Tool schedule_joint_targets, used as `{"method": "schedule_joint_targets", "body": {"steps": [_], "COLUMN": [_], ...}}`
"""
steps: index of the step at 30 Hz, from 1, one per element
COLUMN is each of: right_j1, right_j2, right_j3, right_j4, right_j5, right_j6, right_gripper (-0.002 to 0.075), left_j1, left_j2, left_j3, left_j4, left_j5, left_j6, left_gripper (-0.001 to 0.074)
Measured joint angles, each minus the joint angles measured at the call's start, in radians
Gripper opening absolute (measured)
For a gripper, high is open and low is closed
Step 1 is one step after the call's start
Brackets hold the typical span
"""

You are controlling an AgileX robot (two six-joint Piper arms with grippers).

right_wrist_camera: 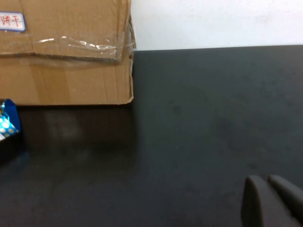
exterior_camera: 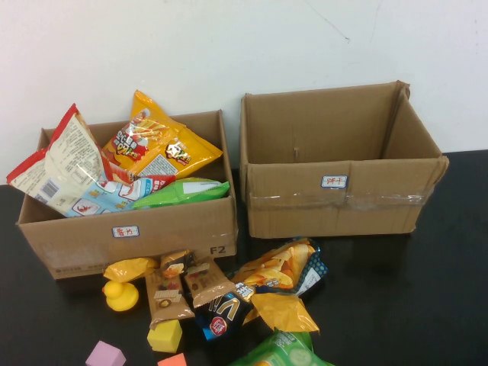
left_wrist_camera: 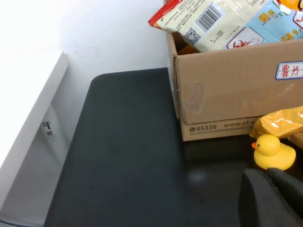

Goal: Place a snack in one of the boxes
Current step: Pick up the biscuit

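High view: snack pile (exterior_camera: 252,293) on the counter (exterior_camera: 412,297), at 6 o'clock of both boxes.
Left box (exterior_camera: 130,236): full; right box (exterior_camera: 335,164): empty — open room.
Left gripper (left_wrist_camera: 274,198): fingers together, empty, nearer — duck (left_wrist_camera: 272,151) just ahead.
Right gripper (right_wrist_camera: 272,201): fingers together, empty, over bare counter.

Green snack bag (exterior_camera: 286,351) at 6 o'clock is cut by the high view's edge; both grippers (left_wrist_camera: 272,196) (right_wrist_camera: 270,201) show only dark finger stubs
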Motion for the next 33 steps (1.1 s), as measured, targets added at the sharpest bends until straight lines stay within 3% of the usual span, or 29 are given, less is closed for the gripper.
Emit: {"method": "schedule_joint_targets", "body": {"steps": [33], "right_j1": [0.0], "right_j2": [0.0], "right_j3": [0.0], "right_j4": [0.0], "right_j5": [0.0], "right_j6": [0.0], "right_gripper": [-0.0001], "left_j1": [-0.019], "left_j2": [0.0], "left_j3": [-0.001], "left_j4": [0.0], "left_j5": [0.008], "left_j6": [-0.002], "left_gripper": [-0.0002]}}
